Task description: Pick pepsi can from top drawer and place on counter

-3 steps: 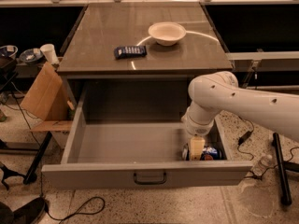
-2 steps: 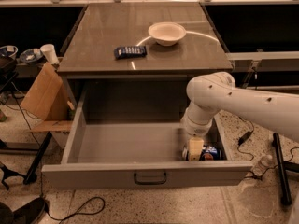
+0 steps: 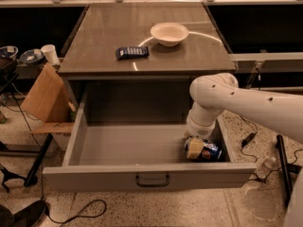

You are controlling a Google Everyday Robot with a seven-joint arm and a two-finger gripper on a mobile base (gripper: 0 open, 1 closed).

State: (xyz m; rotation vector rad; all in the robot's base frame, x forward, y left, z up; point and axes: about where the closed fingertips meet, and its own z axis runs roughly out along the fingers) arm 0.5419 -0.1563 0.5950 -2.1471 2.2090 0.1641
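The top drawer [image 3: 118, 174] is pulled wide open below the counter [image 3: 142, 37]. The pepsi can [image 3: 211, 152] lies on its side at the drawer's front right corner, blue with a silver end showing. My gripper [image 3: 194, 148] reaches down into the drawer from the right and is closing on the can. The white arm [image 3: 213, 98] above hides part of the can and the gripper.
A white bowl [image 3: 169, 33] and a flat dark blue packet [image 3: 132, 52] lie on the counter. A cardboard box [image 3: 45, 98] leans at the drawer's left. Cables and stand legs lie on the floor [image 3: 199, 207] on both sides.
The arm has barely shifted; the gripper stays low in the drawer's front right corner and is closing on the can.
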